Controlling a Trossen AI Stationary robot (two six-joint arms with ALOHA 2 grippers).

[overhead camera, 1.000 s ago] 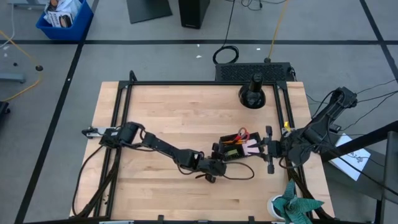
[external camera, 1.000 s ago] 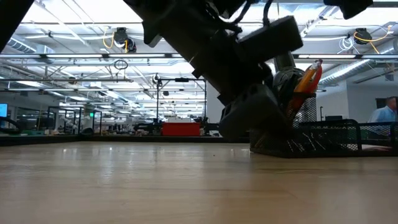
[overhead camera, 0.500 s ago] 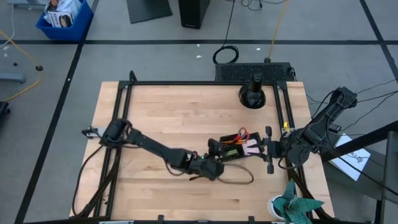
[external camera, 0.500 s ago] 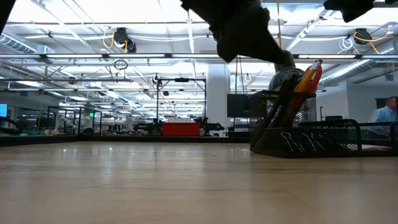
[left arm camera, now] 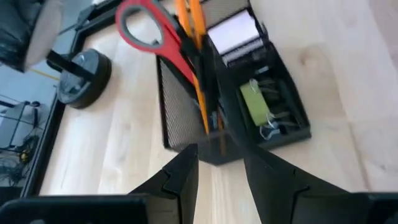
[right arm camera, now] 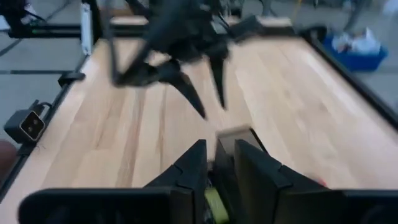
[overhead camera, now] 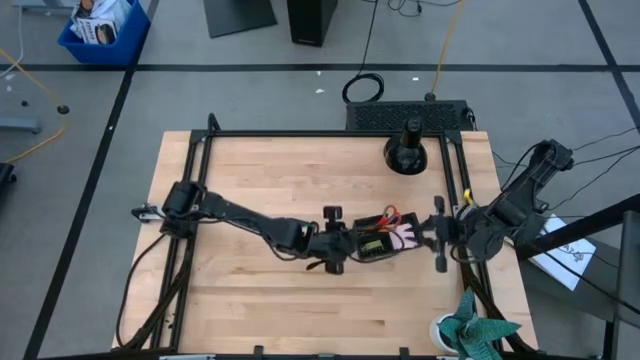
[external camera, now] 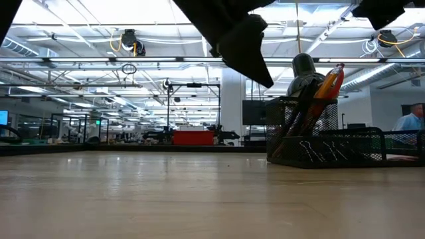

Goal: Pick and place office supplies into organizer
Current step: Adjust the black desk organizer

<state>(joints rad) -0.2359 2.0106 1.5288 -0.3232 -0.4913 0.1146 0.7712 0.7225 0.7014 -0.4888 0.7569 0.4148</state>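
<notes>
- High view: the left gripper (overhead camera: 338, 243) has moved up from the table's near side and now sits just left of the organizer (overhead camera: 378, 240), mid-right on the table (overhead camera: 280, 180). The right gripper (overhead camera: 440, 234) has backed slightly away from the organizer's right side.
- Low view: the dark arm that hid the organizer (external camera: 332, 147) a second ago has lifted clear; red-handled scissors (external camera: 334, 79) and orange pencils (external camera: 324, 86) stand in it.
- Left wrist view: the fingers (left arm camera: 180, 174) stand apart, empty, above the organizer (left arm camera: 249, 106), which holds the scissors (left arm camera: 155, 34), pink sticky-note pad (left arm camera: 235, 32) and small yellow item (left arm camera: 254, 102).
- Right wrist view: the fingers (right arm camera: 189, 165) sit narrowly parted; whether they hold anything I cannot tell.
</notes>
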